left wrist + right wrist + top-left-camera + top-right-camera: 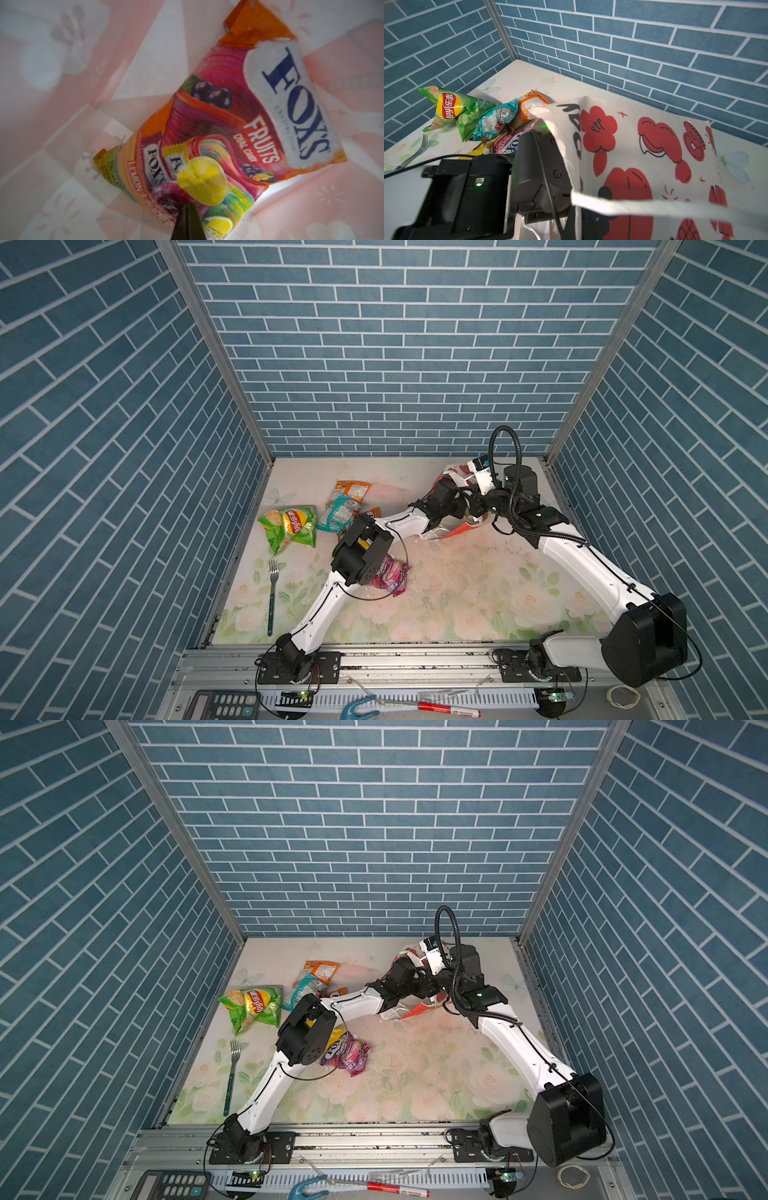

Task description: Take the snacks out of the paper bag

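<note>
**One claw props the bag open, the other goes in for candy**

The paper bag [465,531] lies on its side at the far right of the table [457,605], with its mouth turned toward the middle. The right claw [579,222] is clenched on the upper edge of that mouth and holds the paper up. I take that to be the reason for its posture: a floppy bag lying flat would close on itself, and lifted like this it makes a tunnel. The left arm reaches across the table and into it.

In the left wrist view, an orange candy packet [228,114] rests on the bag's lower wall, near the folded bottom. The left claw [186,209] is clenched at the packet's near end, its dark tips pressed together on the film. It looks like a pinch on the wrapper, though I cannot tell how much is caught.

The other snacks lie out on the table, well apart from the bag. A green chip bag [289,529], a teal packet [338,514] and an orange-and-white packet [351,489] crowd together at the far left. A purple candy packet [388,578] lies nearer, partly under the left arm's elbow. My guess is they sit on that side so each one lands clear of the bag's mouth. A fork [272,593] lies beside them and seems to have no part in this.
</note>
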Motion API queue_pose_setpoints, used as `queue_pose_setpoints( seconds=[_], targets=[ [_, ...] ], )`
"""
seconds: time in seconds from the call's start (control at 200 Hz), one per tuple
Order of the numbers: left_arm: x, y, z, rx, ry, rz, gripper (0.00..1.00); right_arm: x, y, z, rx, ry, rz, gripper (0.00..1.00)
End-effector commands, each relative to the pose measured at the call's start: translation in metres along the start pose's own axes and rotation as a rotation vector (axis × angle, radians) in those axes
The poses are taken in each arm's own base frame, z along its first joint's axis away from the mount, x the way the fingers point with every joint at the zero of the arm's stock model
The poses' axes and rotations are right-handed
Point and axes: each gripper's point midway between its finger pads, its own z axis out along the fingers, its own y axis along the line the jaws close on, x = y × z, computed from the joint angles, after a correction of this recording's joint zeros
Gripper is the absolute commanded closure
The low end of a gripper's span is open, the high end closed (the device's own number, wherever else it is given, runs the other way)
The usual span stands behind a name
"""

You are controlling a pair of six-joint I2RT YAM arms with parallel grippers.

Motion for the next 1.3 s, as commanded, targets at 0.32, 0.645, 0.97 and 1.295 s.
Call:
queue_pose_setpoints(
  seconds=[0.32,0.645,0.97,1.295],
  targets=[
    [-0.047,0.004,-0.059,-0.033,-0.201,0.005,1.00,0.005,0.001,0.002,0.012,0.033,-0.003,1.00],
    [-0.044,-0.001,-0.052,0.018,-0.177,-0.046,0.40,0.004,0.002,0.003,0.000,0.032,-0.006,1.00],
    [-0.044,-0.039,-0.049,0.250,-0.183,-0.077,0.00,0.002,0.011,0.007,-0.058,0.019,-0.020,1.00],
    [-0.035,-0.058,-0.028,0.298,-0.164,-0.061,0.00,-0.012,0.017,0.007,-0.114,-0.030,-0.006,1.00]
  ],
)
